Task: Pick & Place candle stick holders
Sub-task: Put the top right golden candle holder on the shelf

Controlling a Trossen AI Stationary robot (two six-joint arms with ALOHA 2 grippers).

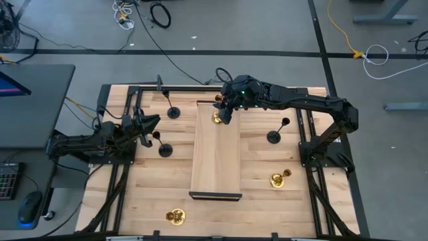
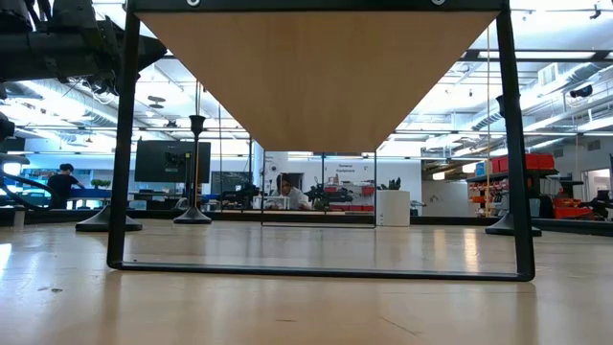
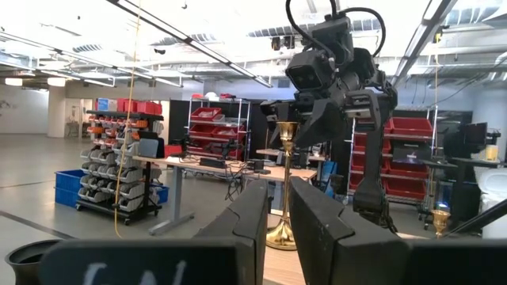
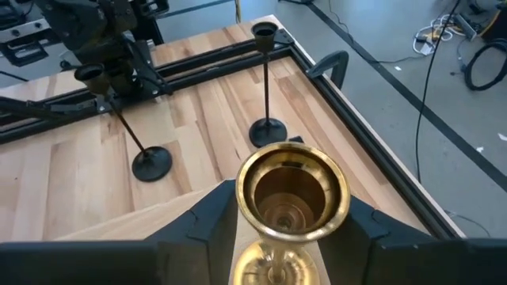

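Note:
A gold candle stick holder (image 4: 291,194) stands upright by its round base (image 3: 280,236) on the far end of the raised wooden board (image 1: 215,154). My right gripper (image 1: 225,112) hangs over it, open. Its fingers (image 4: 207,218) flank the cup (image 3: 287,131), with a slim gap showing in the left wrist view. My left gripper (image 1: 152,122) rests at the table's left side, slightly open and holding nothing. Three black holders (image 1: 172,110) (image 1: 164,147) (image 1: 274,134) stand on the table. Two gold ones (image 1: 279,179) (image 1: 175,215) lie near the front.
The board is a shelf on a thin black frame (image 2: 124,192), with room beneath it. Black rails (image 1: 304,134) run along the table's left and right sides. In the low view, people sit at desks in the room beyond the table.

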